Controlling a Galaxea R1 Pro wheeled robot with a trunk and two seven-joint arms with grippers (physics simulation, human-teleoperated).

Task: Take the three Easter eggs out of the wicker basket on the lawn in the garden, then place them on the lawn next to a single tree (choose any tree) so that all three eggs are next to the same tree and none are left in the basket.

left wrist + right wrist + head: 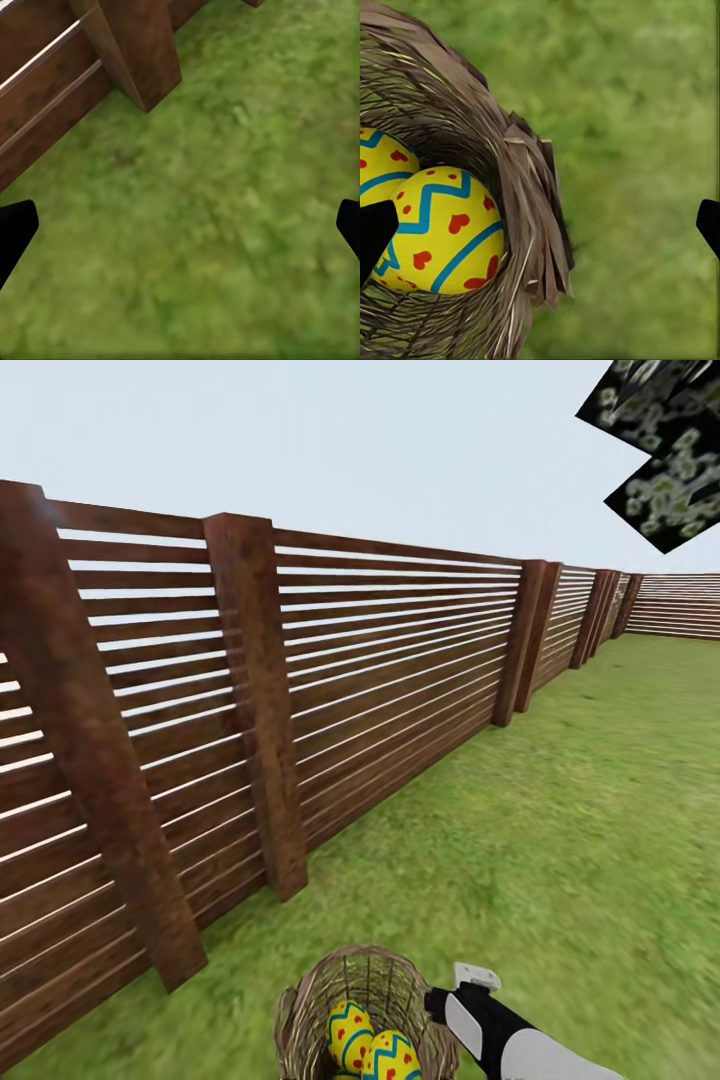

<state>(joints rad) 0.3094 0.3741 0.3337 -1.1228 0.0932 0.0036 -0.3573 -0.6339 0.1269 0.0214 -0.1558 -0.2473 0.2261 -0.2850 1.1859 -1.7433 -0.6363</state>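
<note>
My right gripper point(540, 225) is open wide, with one finger tip over the eggs and the other out over the grass. It hangs just above the rim of the wicker basket point(521, 195), at its outer side. My right arm point(500, 1030) shows beside the basket in the head view too. I am holding nothing yet.

Two Easter eggs point(439, 229) lie inside the basket, touching each other. I can see only part of a third one from here; it lies lower down.

My left gripper point(180, 225) is open too, over bare lawn point(225, 247) near a post of the fence point(139, 45).

I think I am at the first step: getting an egg out. Next I should move my right gripper over the nearest egg, go down and close on it gently. Some tree leaves point(660, 450) show high up, so a tree is probably near.
</note>
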